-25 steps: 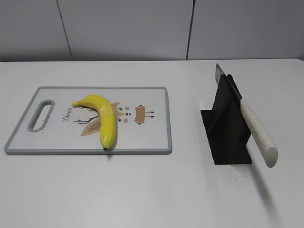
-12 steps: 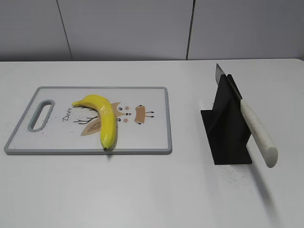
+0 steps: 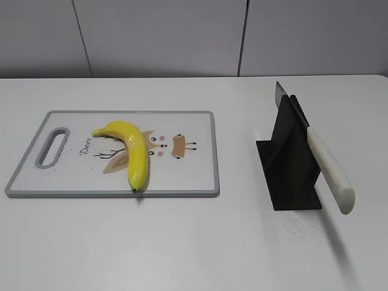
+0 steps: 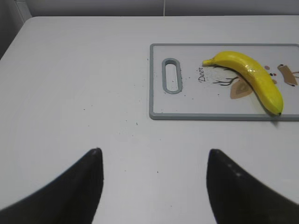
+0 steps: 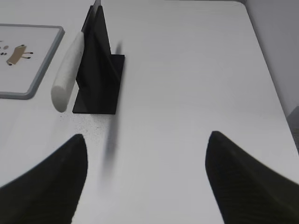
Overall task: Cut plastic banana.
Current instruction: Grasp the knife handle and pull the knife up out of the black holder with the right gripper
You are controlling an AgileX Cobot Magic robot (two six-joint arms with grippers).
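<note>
The yellow plastic banana lies on a white cutting board with a grey rim and a brown deer print, left of centre; it also shows in the left wrist view. A knife with a white handle rests slanted in a black stand on the right; the right wrist view shows the handle and stand. My left gripper is open and empty over bare table, short of the board. My right gripper is open and empty, short of the stand. Neither arm shows in the exterior view.
The board has a grey handle slot at its left end. The white table runs to a grey wall behind. In the right wrist view the table's right edge lies close by.
</note>
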